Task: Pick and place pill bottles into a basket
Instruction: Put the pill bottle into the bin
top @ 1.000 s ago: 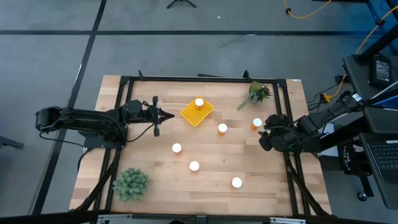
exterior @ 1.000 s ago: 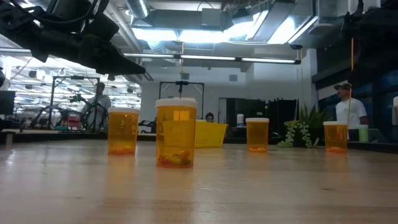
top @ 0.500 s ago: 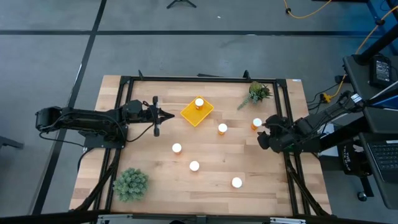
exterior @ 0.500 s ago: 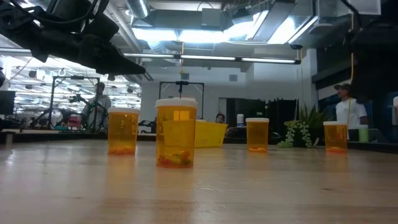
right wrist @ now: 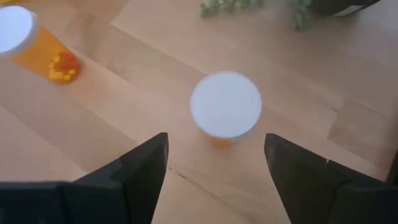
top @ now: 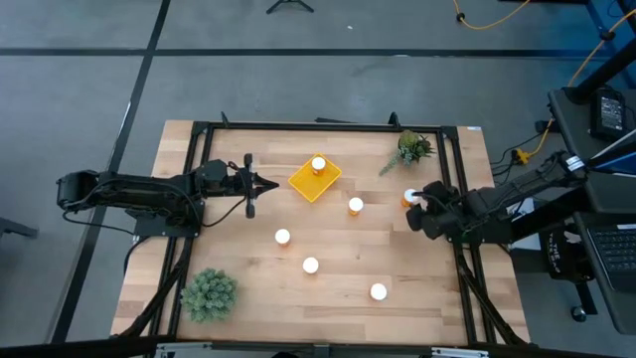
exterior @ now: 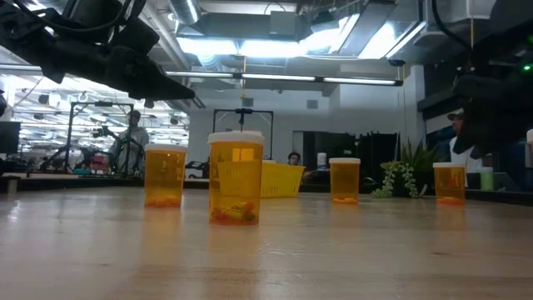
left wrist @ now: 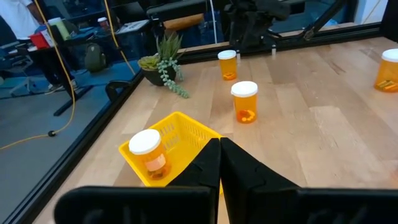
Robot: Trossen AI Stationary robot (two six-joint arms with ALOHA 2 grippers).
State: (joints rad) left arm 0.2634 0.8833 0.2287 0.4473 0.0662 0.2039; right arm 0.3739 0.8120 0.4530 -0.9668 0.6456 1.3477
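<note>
Orange pill bottles, white caps: you have six. One stands inside the yellow basket (top: 315, 177), five are loose on the wooden counter (top: 248, 288). The far-right bottle (top: 409, 197) sits upright just ahead of your right tool (top: 419, 209), between its spread fingers (right wrist: 140, 171) but not touched; jaws wide, nothing held. The bottle in the basket (left wrist: 150, 152) shows past your left tool (top: 266, 184), which hangs pinched shut and empty beside the basket. Two green plants (top: 208, 293) stand on the counter. People show in the room behind.

Bright, even overhead light — ceiling glare behind, right wrist view motion-blurred.
</note>
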